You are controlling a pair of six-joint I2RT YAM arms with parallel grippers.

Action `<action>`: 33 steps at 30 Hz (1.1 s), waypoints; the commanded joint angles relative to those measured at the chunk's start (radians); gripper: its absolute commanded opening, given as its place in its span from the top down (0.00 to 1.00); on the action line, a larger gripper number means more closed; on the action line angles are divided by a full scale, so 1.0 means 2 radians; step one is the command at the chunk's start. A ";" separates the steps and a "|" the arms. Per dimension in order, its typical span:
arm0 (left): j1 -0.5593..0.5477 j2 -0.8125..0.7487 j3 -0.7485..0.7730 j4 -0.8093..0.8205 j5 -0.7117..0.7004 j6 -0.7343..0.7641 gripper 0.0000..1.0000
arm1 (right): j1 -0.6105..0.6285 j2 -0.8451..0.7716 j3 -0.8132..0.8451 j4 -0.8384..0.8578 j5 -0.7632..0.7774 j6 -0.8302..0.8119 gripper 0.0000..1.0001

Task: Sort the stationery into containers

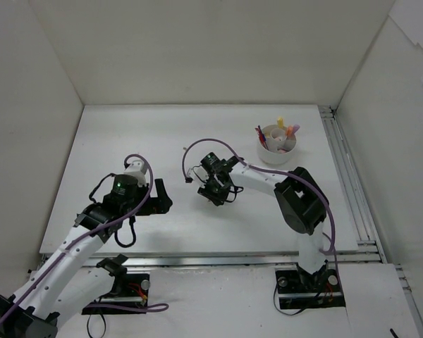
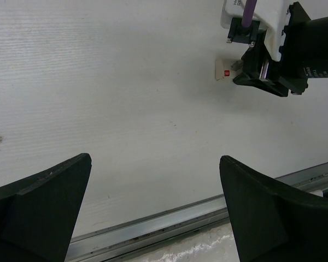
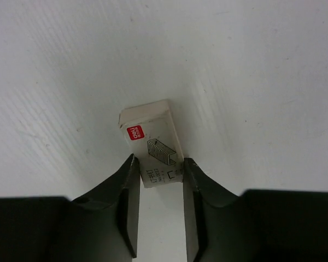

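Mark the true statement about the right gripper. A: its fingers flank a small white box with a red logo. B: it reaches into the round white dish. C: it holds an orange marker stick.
A: in the right wrist view the right gripper has its fingers against both sides of the small white box with a red logo.

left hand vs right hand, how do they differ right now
The left hand has its jaws spread wide with nothing between them; the right hand has its jaws drawn in against the sides of a small staple box. The left hand sits toward the left of the table, the right hand near its middle. Both are black.
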 commanded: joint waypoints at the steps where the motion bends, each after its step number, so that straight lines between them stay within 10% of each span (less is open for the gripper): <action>1: -0.003 0.001 0.012 0.015 -0.008 -0.004 0.00 | -0.008 -0.020 0.013 -0.032 -0.022 -0.002 0.86; 13: -0.003 0.025 0.038 0.015 -0.032 0.000 0.00 | -0.130 -0.238 -0.127 0.291 0.051 0.149 1.00; 19: -0.003 0.069 0.075 0.024 -0.037 0.011 0.00 | -0.207 -0.254 -0.112 0.307 0.162 0.169 0.99; 33: 0.002 0.102 0.111 0.029 -0.045 0.030 0.00 | -0.298 -0.159 -0.031 0.285 0.113 0.189 0.91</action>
